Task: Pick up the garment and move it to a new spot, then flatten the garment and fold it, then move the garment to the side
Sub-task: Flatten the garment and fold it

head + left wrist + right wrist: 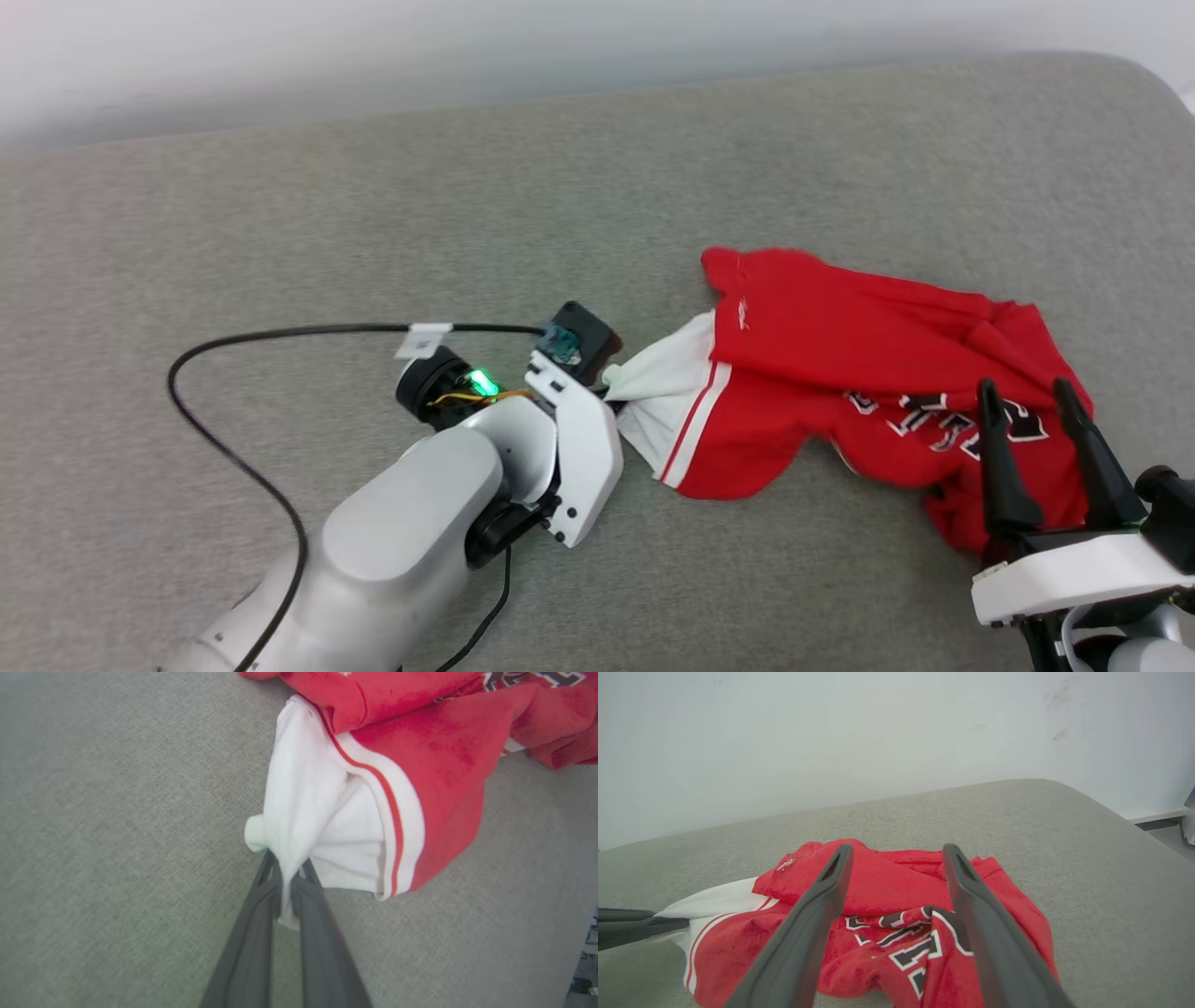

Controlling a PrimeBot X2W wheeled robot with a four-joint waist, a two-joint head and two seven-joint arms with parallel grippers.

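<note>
The garment (840, 345) lies crumpled on the grey cushioned surface at the right, red with black white-edged lettering and a white sleeve (667, 383) pointing left. My left gripper (611, 376) is shut on the tip of that white sleeve; in the left wrist view the two dark fingers pinch a bunched fold of white cloth (285, 872). My right gripper (1032, 392) stands open at the lower right, fingers over the garment's near right part, with nothing between them. The right wrist view has the garment (887, 891) beyond its spread fingers (896, 851).
A black cable (233, 448) loops over the grey surface (373, 233) left of my left arm. A pale wall stands behind the surface's far edge. The surface's right edge (1134, 826) rounds off beside the garment.
</note>
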